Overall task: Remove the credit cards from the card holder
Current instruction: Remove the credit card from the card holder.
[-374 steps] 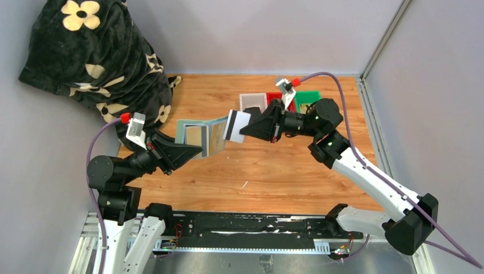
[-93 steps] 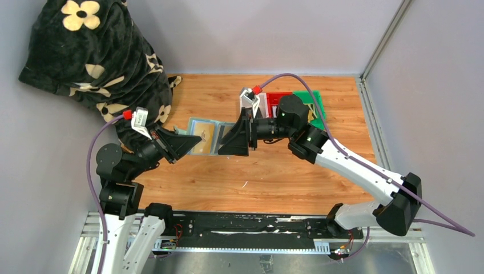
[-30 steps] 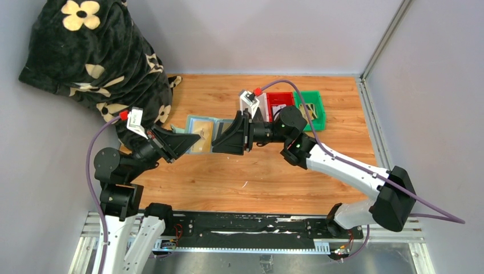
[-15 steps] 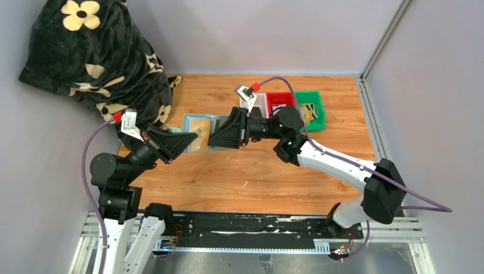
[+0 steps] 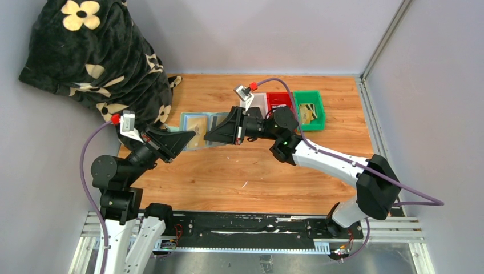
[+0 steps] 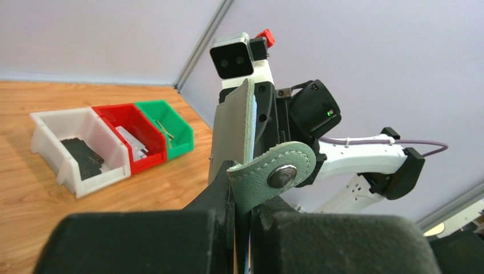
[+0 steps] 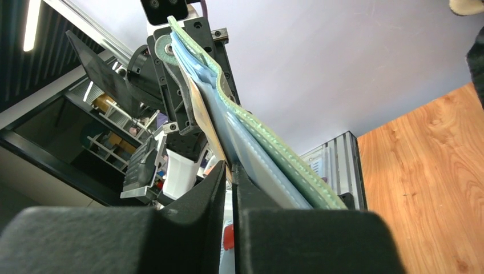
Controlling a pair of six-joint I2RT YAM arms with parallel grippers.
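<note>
Card holder (image 5: 190,121): spread open, held up off the desk (image 5: 257,177) between both arms.
Left jaws: clamped shut on the tab end of the card holder.
Right jaws: nearly together, pinching the tan card (image 7: 209,128) by its edge.
Tan card: seated in its pocket.

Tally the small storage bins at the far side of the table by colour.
White bin: 1
Red bin: 1
Green bin: 1
Total: 3
</note>
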